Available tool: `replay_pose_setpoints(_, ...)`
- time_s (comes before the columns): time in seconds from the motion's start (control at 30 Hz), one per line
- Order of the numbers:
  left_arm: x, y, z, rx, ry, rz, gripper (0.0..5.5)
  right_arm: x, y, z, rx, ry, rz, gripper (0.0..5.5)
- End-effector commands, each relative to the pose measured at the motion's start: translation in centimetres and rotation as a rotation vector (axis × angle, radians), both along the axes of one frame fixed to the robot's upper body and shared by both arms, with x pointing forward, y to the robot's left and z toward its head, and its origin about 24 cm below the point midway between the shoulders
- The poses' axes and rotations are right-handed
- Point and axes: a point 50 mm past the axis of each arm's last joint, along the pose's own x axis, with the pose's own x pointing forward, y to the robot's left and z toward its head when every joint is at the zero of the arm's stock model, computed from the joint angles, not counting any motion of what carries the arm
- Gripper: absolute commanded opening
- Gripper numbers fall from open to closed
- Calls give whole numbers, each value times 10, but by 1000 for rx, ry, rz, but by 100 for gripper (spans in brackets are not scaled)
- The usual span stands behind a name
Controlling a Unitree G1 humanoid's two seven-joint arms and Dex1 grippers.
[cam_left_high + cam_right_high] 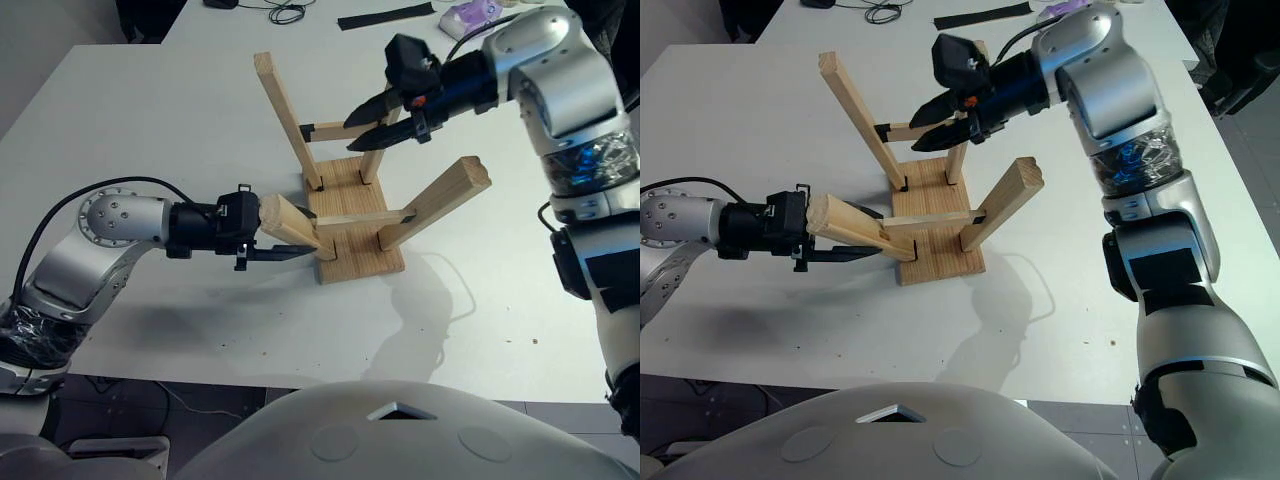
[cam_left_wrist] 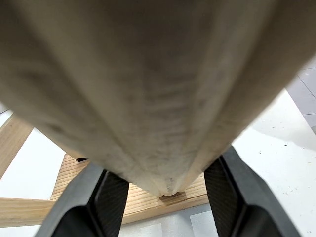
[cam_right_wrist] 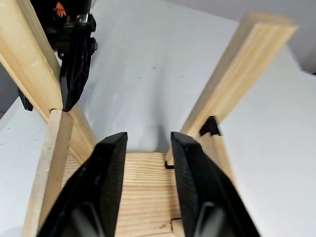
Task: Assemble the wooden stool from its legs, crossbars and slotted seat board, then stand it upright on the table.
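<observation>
The wooden stool lies upside down, its slotted seat board (image 1: pixel 362 258) flat on the white table and its legs splayed upward. My left gripper (image 1: pixel 295 238) is shut on the near-left leg (image 1: pixel 290 222); in the left wrist view that leg (image 2: pixel 148 89) bulges between the dark fingers (image 2: pixel 111 197). A thin crossbar (image 1: pixel 355 217) joins this leg to the near-right leg (image 1: pixel 440 200). My right gripper (image 1: pixel 372 122) hovers open beside the far-right leg (image 1: pixel 372 160), at the end of the far crossbar (image 1: pixel 338 131) that runs from the tall far-left leg (image 1: pixel 285 110). Between its fingers (image 3: pixel 106 182) I see bare seat board (image 3: pixel 148 192).
A black strap (image 1: pixel 385 17), a purple packet (image 1: pixel 470 12) and cables (image 1: pixel 285 10) lie along the table's far side. Bare tabletop (image 1: pixel 150 110) spreads to the left of the stool and in front of it up to the near edge (image 1: pixel 330 378).
</observation>
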Motion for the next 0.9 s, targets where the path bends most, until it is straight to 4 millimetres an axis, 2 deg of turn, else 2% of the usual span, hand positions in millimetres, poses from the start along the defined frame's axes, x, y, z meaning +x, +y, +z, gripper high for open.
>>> replay_pose_setpoints(0.03, -14, 13, -59, 279, 254, 30, 207, 5, 5, -21, -64, 56, 11, 159)
replay_pose_setpoints(0.33, -13, 9, -60, 277, 252, 31, 207, -3, 9, -54, -73, 191, 30, 159)
replay_pose_setpoints(0.43, -10, 10, -61, 288, 250, 58, 207, -13, 8, -61, -91, 252, 78, 159)
replay_pose_setpoints(0.7, 4, 12, -64, 309, 226, 156, 207, -32, 8, -57, -77, 381, 156, 159)
replay_pose_setpoints(0.9, 7, 10, -66, 316, 221, 173, 207, -43, 6, -65, -91, 419, 177, 159)
